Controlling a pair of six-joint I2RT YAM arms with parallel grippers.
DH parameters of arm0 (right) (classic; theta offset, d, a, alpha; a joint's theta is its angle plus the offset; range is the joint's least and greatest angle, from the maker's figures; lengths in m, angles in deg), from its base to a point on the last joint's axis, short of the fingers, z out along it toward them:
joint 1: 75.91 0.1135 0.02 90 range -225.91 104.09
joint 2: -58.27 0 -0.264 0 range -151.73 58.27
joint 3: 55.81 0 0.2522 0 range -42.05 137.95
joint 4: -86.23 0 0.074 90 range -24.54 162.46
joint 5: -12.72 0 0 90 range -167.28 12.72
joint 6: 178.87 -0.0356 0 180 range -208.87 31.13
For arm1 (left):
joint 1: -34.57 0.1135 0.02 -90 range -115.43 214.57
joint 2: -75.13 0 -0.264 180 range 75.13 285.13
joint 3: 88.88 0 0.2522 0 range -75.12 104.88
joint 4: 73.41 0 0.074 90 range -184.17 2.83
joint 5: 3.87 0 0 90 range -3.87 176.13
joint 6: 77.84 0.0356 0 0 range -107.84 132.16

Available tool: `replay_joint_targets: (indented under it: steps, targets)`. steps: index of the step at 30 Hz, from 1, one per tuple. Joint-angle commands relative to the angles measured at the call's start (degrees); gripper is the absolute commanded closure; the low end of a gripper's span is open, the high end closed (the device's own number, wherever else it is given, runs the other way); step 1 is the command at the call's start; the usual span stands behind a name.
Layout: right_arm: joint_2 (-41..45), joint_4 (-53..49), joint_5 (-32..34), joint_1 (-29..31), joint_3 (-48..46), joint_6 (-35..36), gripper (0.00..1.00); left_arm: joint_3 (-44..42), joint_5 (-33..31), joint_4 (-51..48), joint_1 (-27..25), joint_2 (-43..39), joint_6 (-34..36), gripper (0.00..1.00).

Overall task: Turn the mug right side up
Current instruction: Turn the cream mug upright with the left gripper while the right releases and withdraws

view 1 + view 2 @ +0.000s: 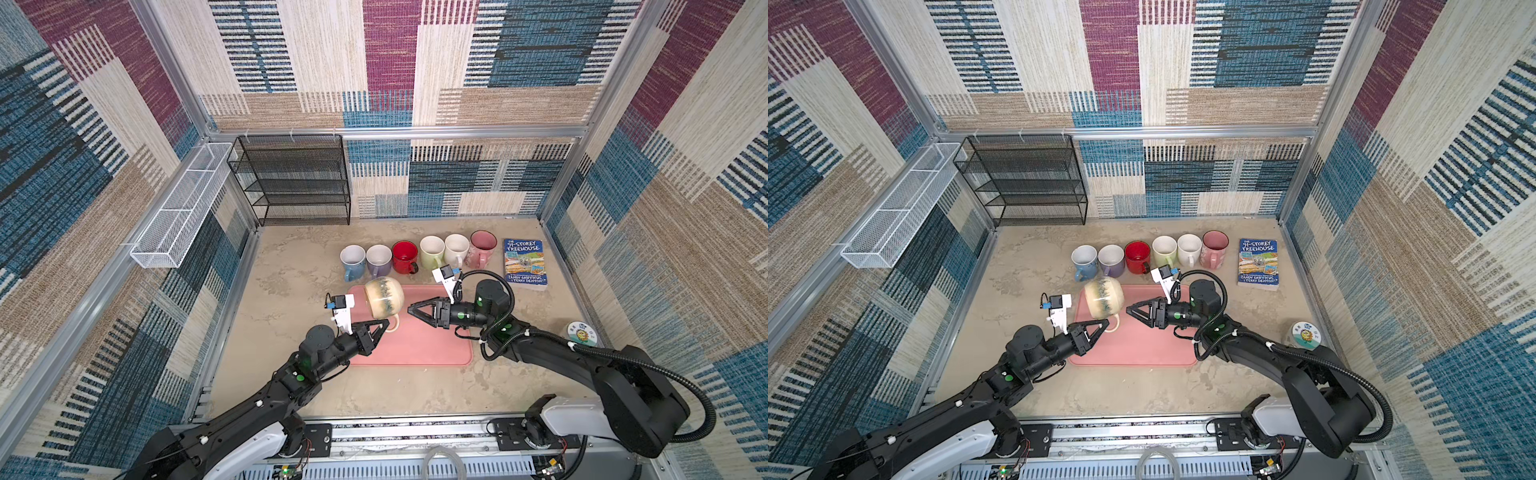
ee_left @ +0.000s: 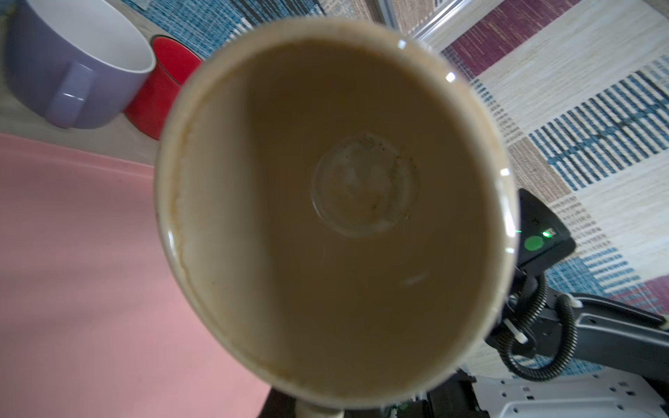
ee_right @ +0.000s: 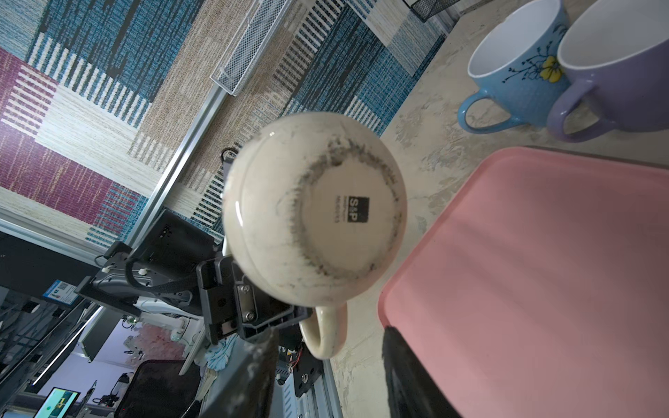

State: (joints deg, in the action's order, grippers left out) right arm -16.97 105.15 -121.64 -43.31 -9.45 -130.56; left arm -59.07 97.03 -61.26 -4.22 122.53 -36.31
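Cream mug (image 1: 383, 298) hangs on its side above the upper left part of the pink tray (image 1: 415, 349), centre of both top views, clear of the desk (image 1: 291, 299). Its stamped base (image 3: 325, 210) faces right, toward the right hand (image 1: 411, 309); its mouth faces left, filling the left wrist view (image 2: 325, 217).

Just beyond the tray's upper edge stands a row of six upright mugs: blue mug (image 1: 352, 257), lilac mug (image 1: 379, 258), red mug (image 1: 404, 255), pale green mug (image 1: 431, 250), white mug (image 1: 456, 249) and pink mug (image 1: 482, 246). The lilac and red ones are nearest the held mug. A paperback book (image 1: 524, 262) lies right of the row, a round lid (image 1: 582, 332) at centre right. A black mesh shelf (image 1: 291, 178) and a white wire basket (image 1: 178, 208) sit at upper left.

The left hand (image 1: 384, 326) is pinched on the mug's handle (image 3: 325, 333) from below. The right hand's fingers (image 3: 253, 369) are spread apart, holding nothing, just right of the mug's base and not touching it.
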Motion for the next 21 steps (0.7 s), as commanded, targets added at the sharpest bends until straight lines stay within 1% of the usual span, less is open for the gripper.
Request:
replay_joint_targets:
  steps: [1,5,8,13,17,21]
  targets:
    - [1.0,-4.4,2.4,0.0,0.8,4.1,0.5,1.3,-2.5,-7.3,1.9,-3.1,1.8,1.0]
    - [3.2,-8.7,4.2,0.0,1.1,7.2,0.5,2.9,-5.4,-18.7,4.9,-7.6,2.7,1.0]
    - [4.4,-10.7,4.9,0.0,0.8,8.8,0.5,4.3,-7.1,-25.6,7.3,-9.3,3.5,1.0]
    - [6.0,-11.4,4.9,0.0,-0.2,10.2,0.49,7.1,-9.3,-34.3,10.7,-10.4,4.9,1.0]
    - [7.5,-12.2,4.9,0.0,-0.9,11.4,0.49,10.6,-11.1,-39.9,13.4,-8.9,7.2,1.0]
    - [9.2,-13.3,4.8,0.0,-1.3,13.0,0.49,13.9,-11.8,-43.4,15.5,-4.5,9.2,1.0]
